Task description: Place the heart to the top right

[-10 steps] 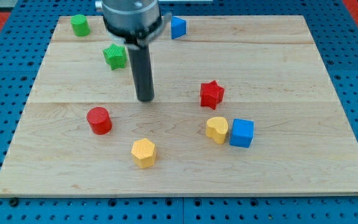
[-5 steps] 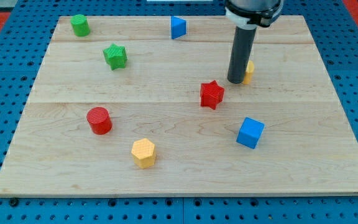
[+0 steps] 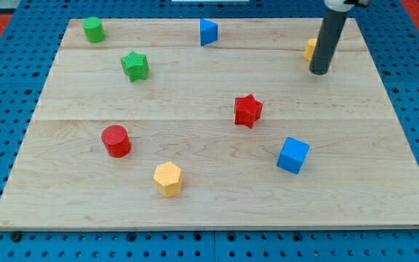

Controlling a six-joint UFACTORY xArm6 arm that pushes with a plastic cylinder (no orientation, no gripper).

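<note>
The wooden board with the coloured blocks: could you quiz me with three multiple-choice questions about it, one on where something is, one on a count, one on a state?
1. Where is the yellow heart?
A. near the view's top right
B. at the view's bottom left
C. in the middle of the board

2. How many red blocks lie on the board?
A. one
B. two
C. four

3. My tip and the yellow heart are:
A. far apart
B. close together, the rod partly hiding the heart
C. at opposite corners

Answers: 1 A, it sits by the top right corner. 2 B, the red star and the red cylinder. 3 B, only the heart's left edge shows beside the rod.
</note>
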